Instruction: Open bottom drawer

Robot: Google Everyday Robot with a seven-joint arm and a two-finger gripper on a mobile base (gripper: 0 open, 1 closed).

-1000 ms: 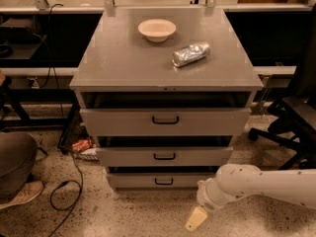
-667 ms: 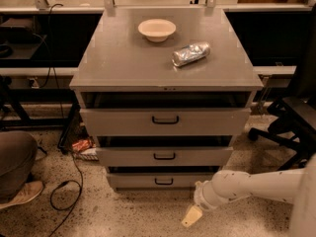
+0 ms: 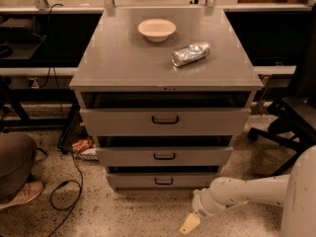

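The bottom drawer (image 3: 148,181) is the lowest of three grey fronts on the grey metal cabinet (image 3: 123,63), with a small black bar handle (image 3: 163,181). It sits just above the floor. My gripper (image 3: 189,223) hangs low over the floor on the white arm (image 3: 247,194), to the right of and below the drawer's handle, apart from the front. Only one tan fingertip (image 3: 189,223) shows.
A white bowl (image 3: 156,29) and a silver can (image 3: 190,54) lie on the cabinet top. A black office chair (image 3: 291,117) stands at the right. A cable (image 3: 69,191), a shoe (image 3: 19,194) and a snack packet (image 3: 82,145) lie on the floor at the left.
My arm has moved down, bringing the gripper nearer the floor. The drawers and the things on top have not moved.
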